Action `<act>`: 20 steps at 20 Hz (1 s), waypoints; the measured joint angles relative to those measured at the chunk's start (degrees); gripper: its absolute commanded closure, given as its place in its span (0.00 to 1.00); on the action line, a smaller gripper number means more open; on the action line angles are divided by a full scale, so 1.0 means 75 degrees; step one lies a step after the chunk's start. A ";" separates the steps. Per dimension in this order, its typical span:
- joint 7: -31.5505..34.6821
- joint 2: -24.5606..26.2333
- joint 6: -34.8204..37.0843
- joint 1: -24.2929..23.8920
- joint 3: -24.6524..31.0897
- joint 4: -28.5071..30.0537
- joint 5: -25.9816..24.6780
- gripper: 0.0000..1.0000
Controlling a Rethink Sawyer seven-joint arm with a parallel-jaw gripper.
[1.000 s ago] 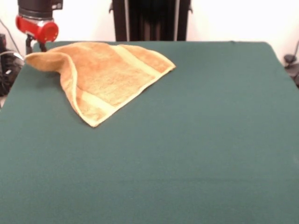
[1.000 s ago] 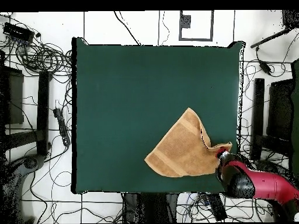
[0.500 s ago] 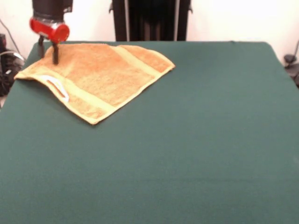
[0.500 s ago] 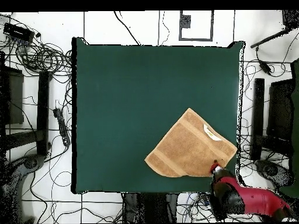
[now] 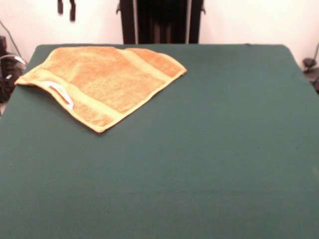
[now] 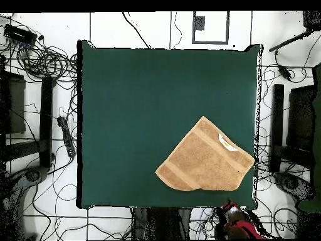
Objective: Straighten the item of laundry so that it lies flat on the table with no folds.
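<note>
Orange-tan towel (image 5: 102,79) mostly spread flat on table (image 5: 209,149), label (image 5: 60,92) up; far corner still folded under. Task judged not yet complete. Gripper (image 5: 66,9) clear above, tips apart, empty.

Even, bright indoor light was cast over the table (image 5: 209,149), and no hard shadows were thrown on its green top. The pale wall behind was washed out to glare in the front view. A thin soft shadow was seen under the towel (image 5: 102,79) edge.
</note>
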 measured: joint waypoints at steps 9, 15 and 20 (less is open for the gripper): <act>0.0002 0.0339 -0.0047 0.1095 -0.0811 0.0134 0.0096 0.00; 0.0000 0.2380 -0.1916 0.2157 -0.0976 -0.0499 0.0351 0.00; 0.0002 0.3345 -0.2914 0.2661 -0.0967 -0.0684 0.0881 0.00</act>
